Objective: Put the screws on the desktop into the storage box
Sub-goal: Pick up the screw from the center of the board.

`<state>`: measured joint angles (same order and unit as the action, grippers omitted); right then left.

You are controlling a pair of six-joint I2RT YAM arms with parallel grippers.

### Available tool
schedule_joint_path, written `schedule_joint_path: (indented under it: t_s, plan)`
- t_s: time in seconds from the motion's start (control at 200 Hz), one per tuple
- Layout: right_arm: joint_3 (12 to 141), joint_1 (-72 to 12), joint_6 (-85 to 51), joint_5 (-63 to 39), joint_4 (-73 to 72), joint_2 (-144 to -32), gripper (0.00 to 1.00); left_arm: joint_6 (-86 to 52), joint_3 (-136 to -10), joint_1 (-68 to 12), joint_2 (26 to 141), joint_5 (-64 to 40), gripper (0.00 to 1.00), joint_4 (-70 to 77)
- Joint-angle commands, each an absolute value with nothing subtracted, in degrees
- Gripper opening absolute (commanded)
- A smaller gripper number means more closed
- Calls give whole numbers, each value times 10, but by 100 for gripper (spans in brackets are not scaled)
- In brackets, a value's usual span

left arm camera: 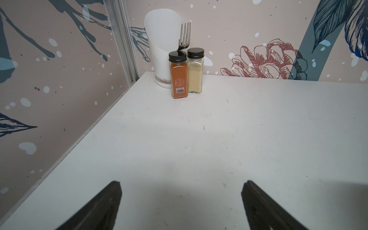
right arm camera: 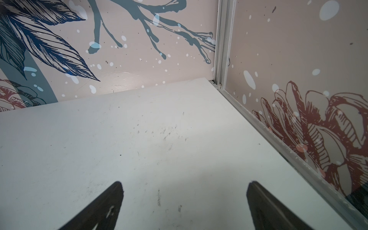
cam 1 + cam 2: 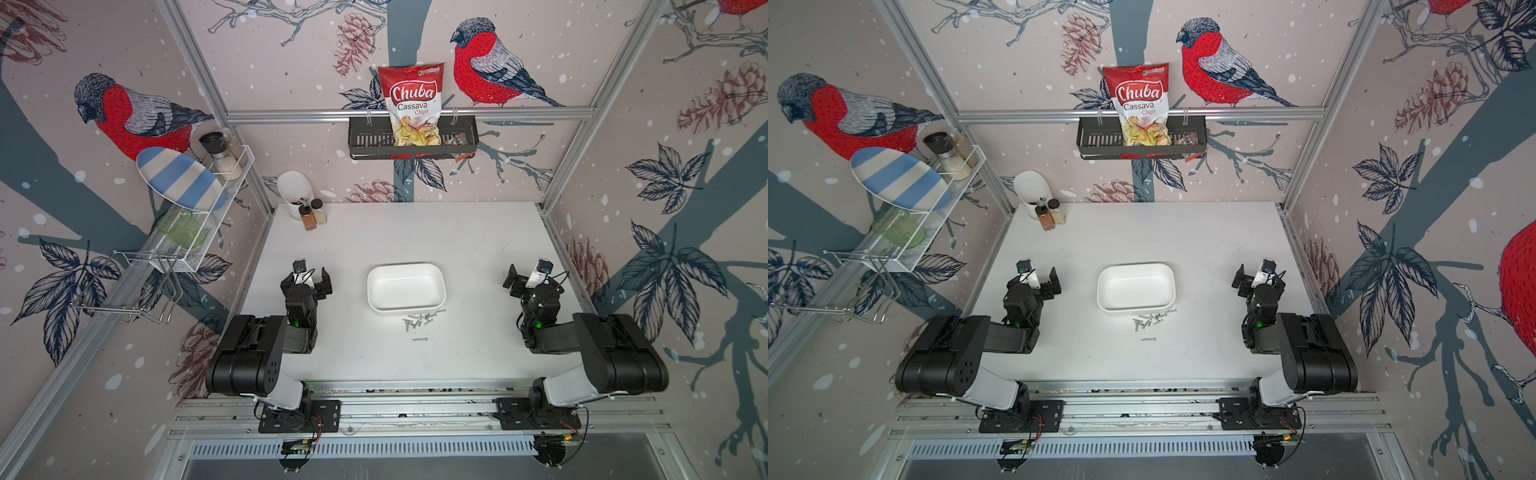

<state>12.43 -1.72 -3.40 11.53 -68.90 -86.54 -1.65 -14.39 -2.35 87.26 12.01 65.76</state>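
Left gripper (image 1: 181,185) and right gripper (image 2: 185,185) hover released and empty, flanking the storage box (image 3: 406,286), with screws (image 3: 422,322) clustered on the desk (image 3: 374,232) just beside its robot-side rim, best pinched singly across the shaft.

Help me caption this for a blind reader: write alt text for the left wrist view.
The left gripper is open above the white desktop, holding nothing. At the far corner, an orange spice jar and a pale spice jar stand side by side before a white cup holding a fork.
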Motion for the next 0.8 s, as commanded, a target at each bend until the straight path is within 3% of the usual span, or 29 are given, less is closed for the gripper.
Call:
schedule_joint_path:
  t_s: [0.0,0.52,0.79]
  plan:
    - [127,-18,-46,121,-710,-864,100,-19,-147,-24,873,122,98,689]
    - [125,-18,-43,118,-712,-860,100,-20,-145,-24,871,122,95,691]
    - [168,-31,15,14,-550,-771,100,-2,-170,-37,791,124,95,590]
